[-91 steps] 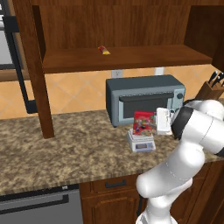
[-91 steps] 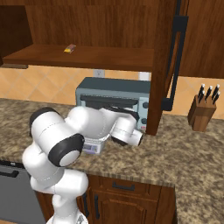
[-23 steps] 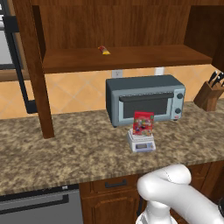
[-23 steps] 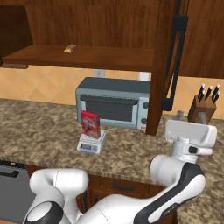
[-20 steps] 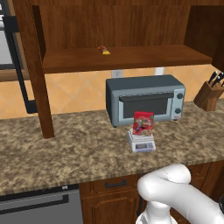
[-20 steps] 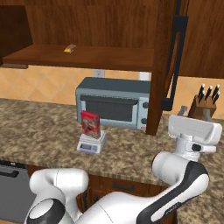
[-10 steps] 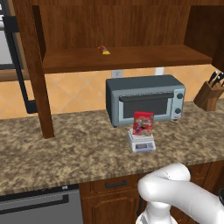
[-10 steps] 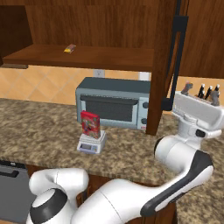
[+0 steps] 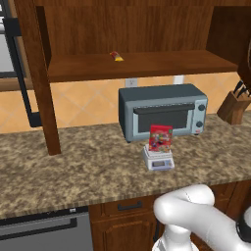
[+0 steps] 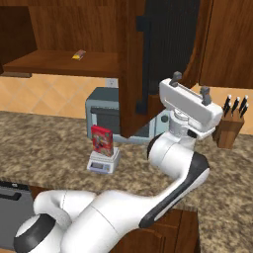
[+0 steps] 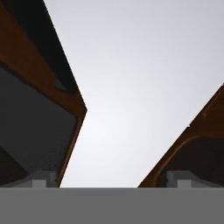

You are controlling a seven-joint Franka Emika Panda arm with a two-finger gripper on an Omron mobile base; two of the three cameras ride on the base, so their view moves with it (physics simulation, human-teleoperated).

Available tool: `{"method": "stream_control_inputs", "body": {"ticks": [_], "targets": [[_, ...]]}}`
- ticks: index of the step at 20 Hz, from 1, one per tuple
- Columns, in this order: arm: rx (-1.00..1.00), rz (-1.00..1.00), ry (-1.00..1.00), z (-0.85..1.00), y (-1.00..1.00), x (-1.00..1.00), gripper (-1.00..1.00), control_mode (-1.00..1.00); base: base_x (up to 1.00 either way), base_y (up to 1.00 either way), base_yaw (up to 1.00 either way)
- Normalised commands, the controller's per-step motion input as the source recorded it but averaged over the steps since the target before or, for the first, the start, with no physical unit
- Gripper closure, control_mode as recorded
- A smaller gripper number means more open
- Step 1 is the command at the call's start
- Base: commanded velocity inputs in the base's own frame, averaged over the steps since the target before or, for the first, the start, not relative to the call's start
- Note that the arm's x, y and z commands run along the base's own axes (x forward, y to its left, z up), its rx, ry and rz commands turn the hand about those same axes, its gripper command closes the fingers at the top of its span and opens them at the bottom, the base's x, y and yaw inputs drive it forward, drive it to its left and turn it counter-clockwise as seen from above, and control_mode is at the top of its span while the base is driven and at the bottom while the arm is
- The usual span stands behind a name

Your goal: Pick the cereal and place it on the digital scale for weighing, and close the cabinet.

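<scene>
Gripper now higher, beside cabinet

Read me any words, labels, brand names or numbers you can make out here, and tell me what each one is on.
None can be read.
The cereal box front has a colourful print, too blurred to read.
The digital scale has a display panel on its front edge; no digits can be made out.
The toaster oven has round knobs on its right side, with no legible markings.
</scene>
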Motion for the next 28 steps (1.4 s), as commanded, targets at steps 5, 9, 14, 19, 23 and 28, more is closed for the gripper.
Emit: {"method": "stream_control_inputs", "body": {"ticks": [5, 9, 14, 19, 23, 28], "targets": [[0.0, 0.01, -0.15, 0.06, 1.0, 0.29, -1.0, -1.0, 0.0, 0.0, 0.0], [-0.02, -0.18, 0.01, 0.0, 1.0, 0.72, -1.0, -1.0, 0.0, 0.0, 0.0], [-0.1, -0.48, 0.13, 0.0, 0.96, 0.7, -1.0, -1.0, 0.0, 0.0, 0.0], [-0.11, -0.53, 0.25, 0.03, 0.76, 0.59, -1.0, -1.0, 0.0, 0.0, 0.0], [-0.15, -0.52, 0.27, -0.06, 0.9, 0.72, -1.0, -1.0, 0.0, 0.0, 0.0], [-0.11, -0.49, 0.24, -0.61, 1.0, 1.0, -1.0, -1.0, 0.0, 0.0, 0.0]]}}
